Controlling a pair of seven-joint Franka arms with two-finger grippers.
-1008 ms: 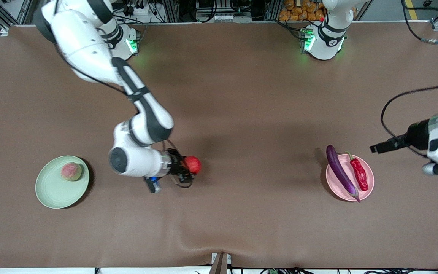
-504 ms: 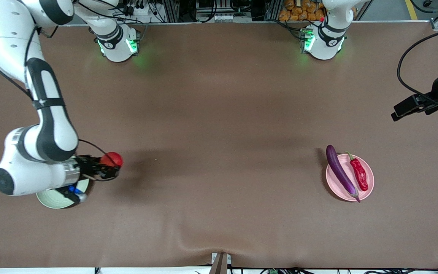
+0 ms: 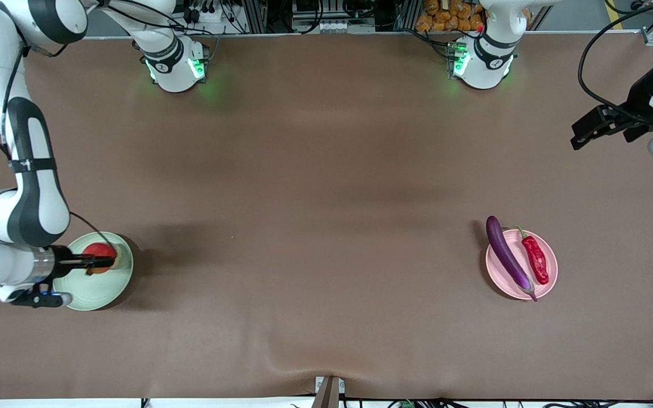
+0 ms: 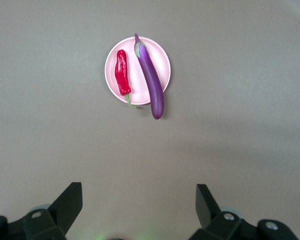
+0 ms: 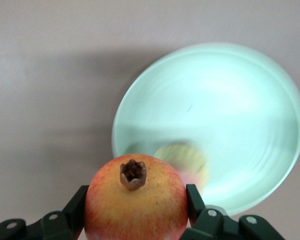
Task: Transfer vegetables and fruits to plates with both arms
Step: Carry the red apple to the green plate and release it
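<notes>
Two arms have shifted since a second ago: the right gripper (image 3: 112, 262) has swung from mid-desk to over the pale green plate (image 3: 115, 286) at the right arm's end, its fingers (image 5: 76, 207) clamped on the red pomegranate (image 5: 136, 199), with the peach (image 5: 186, 160) lying on that plate beneath. Meanwhile the left gripper (image 4: 139, 206), fingers spread wide and holding nothing, has pulled away above the bare desk (image 3: 326, 187) at the left arm's end. Unmoved, the purple eggplant (image 3: 508, 257) and red chili pepper (image 3: 535, 259) lie side by side on the pale pink plate (image 3: 548, 279).
</notes>
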